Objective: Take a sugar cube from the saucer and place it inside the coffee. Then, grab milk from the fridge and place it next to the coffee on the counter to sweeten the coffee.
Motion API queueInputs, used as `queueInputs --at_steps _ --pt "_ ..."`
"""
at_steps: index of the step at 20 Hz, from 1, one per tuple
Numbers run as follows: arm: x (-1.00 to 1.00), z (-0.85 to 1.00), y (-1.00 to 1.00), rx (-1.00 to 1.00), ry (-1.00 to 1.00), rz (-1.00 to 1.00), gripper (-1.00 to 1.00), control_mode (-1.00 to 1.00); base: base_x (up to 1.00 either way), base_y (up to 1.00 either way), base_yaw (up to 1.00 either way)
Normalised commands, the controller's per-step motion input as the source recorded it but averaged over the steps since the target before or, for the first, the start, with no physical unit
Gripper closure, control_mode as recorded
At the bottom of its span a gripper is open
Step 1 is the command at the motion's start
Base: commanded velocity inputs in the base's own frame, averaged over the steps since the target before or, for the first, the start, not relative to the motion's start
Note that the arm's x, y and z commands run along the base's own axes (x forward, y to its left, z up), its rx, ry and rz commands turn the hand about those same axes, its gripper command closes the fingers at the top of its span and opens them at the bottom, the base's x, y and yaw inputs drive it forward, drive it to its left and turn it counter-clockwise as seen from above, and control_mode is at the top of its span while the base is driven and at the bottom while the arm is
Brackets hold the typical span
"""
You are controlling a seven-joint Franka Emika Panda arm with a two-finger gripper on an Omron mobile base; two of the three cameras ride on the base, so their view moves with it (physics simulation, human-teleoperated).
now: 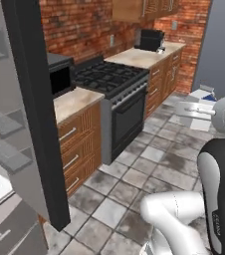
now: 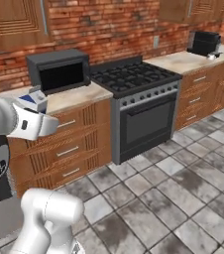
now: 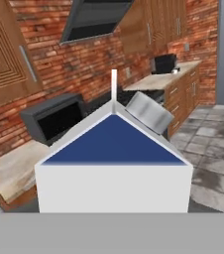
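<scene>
Milk carton (image 3: pixel 114 163) gripped in the pincer (image 2: pixel 34 116), held up in the air beside the open fridge door (image 1: pixel 35 109), near the tan counter (image 2: pixel 69 99) with microwave (image 2: pixel 59 72), stove (image 2: pixel 134 79) further along.

Matt milk (image 3: pixel 114 163) carton; marbled stone counter (image 2: pixel 74 97), wooden drawers (image 2: pixel 67 149).

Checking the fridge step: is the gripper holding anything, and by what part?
Yes, the milk carton, held in the gripper; where exactly the fingers grip it cannot be told.
</scene>
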Motion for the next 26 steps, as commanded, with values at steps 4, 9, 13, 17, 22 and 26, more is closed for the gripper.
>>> queueInputs --at_steps 4,9,13,17,22,26 --pt "0.00 0.00 0.00 0.00 0.00 0.00 1.00 1.00 1.00 -0.50 -0.17" --pt "0.00 0.00 0.00 0.00 0.00 0.00 1.00 1.00 1.00 -0.43 -0.04" --pt "0.00 0.00 0.00 0.00 0.00 0.00 1.00 1.00 1.00 -0.61 0.00" --pt "0.00 0.00 0.00 0.00 0.00 0.00 1.00 1.00 1.00 -0.71 0.00" --pt "0.00 0.00 0.00 0.00 0.00 0.00 1.00 1.00 1.00 -0.74 0.00" --pt "0.00 0.00 0.00 0.00 0.00 0.00 1.00 1.00 1.00 -0.79 0.00"
